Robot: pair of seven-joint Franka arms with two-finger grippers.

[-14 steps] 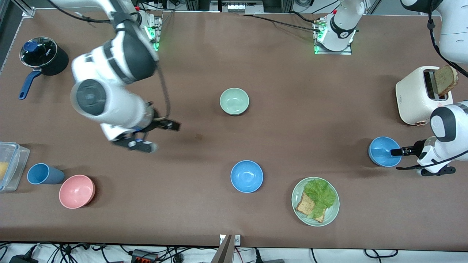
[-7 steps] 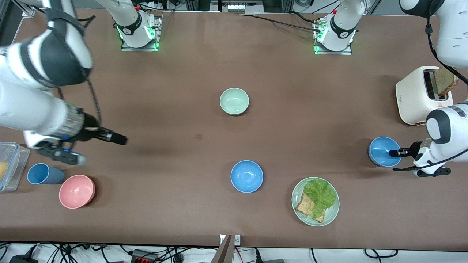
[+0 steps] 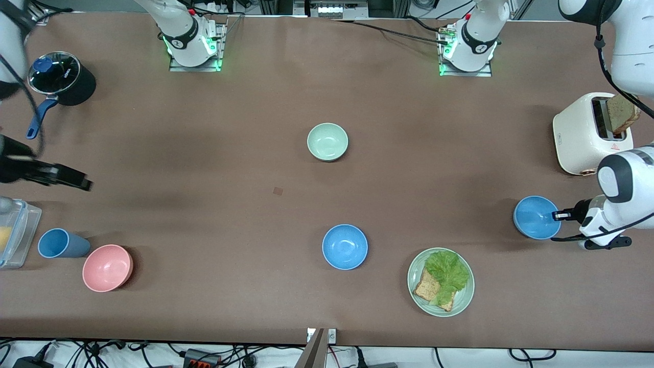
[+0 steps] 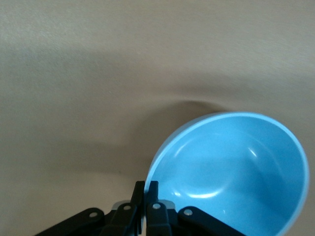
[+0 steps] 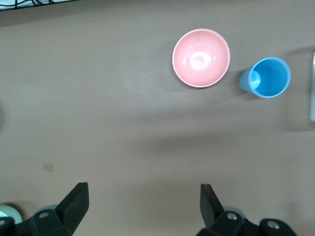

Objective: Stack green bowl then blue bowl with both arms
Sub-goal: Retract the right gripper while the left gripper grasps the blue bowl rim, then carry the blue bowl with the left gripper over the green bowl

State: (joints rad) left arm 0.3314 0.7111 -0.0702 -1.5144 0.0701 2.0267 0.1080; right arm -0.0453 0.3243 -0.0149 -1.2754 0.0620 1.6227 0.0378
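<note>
The pale green bowl point(image 3: 327, 141) stands in the middle of the table. One blue bowl point(image 3: 345, 247) stands nearer to the front camera than it. My left gripper point(image 3: 557, 215) is shut on the rim of a second blue bowl point(image 3: 535, 219) at the left arm's end of the table. In the left wrist view my left gripper point(image 4: 146, 189) pinches the rim of that bowl point(image 4: 236, 172), which is tilted with a shadow under it. My right gripper point(image 3: 82, 182) is open and empty over the right arm's end of the table; it also shows in the right wrist view point(image 5: 143, 194).
A white toaster point(image 3: 592, 133) with bread stands by the left arm. A pale green plate point(image 3: 462, 301) holds lettuce and bread. A pink bowl point(image 3: 107, 268), a blue cup point(image 3: 60, 243), a clear container point(image 3: 15, 230) and a black pot point(image 3: 64, 76) are at the right arm's end.
My right arm has swung from near the middle of the table out to its own end. My left gripper has closed on the rim of the blue bowl.
</note>
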